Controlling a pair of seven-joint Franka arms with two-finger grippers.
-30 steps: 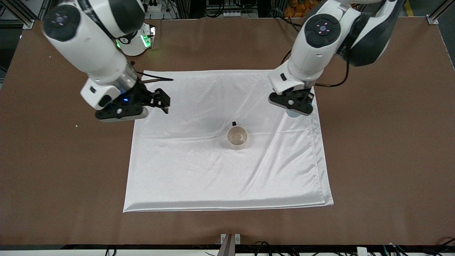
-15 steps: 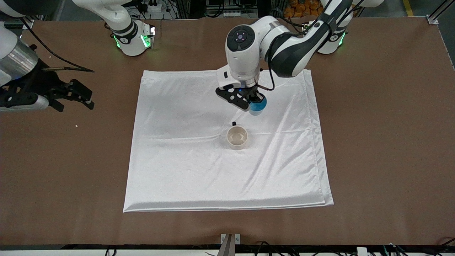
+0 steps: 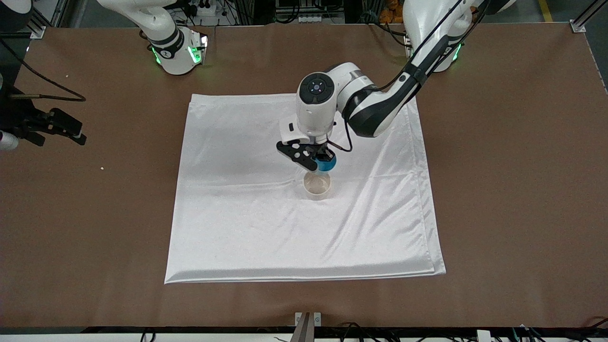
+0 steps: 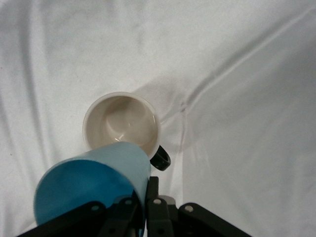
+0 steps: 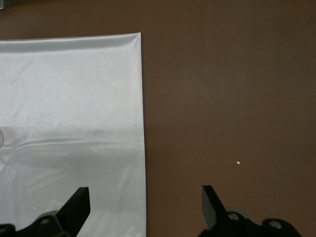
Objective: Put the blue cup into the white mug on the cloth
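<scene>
The white mug point(image 3: 317, 186) stands upright near the middle of the cloth point(image 3: 247, 228). My left gripper point(image 3: 319, 160) is shut on the wall of the blue cup point(image 3: 327, 164) and holds it tilted just above the mug's rim. In the left wrist view the blue cup point(image 4: 94, 180) overlaps the mug's point(image 4: 121, 121) rim, near its black handle point(image 4: 161, 160), with my left gripper point(image 4: 142, 197) pinching the cup's wall. My right gripper point(image 3: 71, 130) is open and empty, high over the cloth's edge point(image 5: 69, 123) at the right arm's end; it also shows in the right wrist view point(image 5: 144, 202).
The brown table point(image 3: 513, 190) surrounds the cloth. A small white speck point(image 3: 101, 168) lies on the table at the right arm's end. The arm bases point(image 3: 178, 52) point(image 3: 444, 52) stand at the table's back edge.
My left gripper has carried the blue cup from the cloth's edge to just above the mug and lowered it. My right arm has drawn away toward its own end of the table.
</scene>
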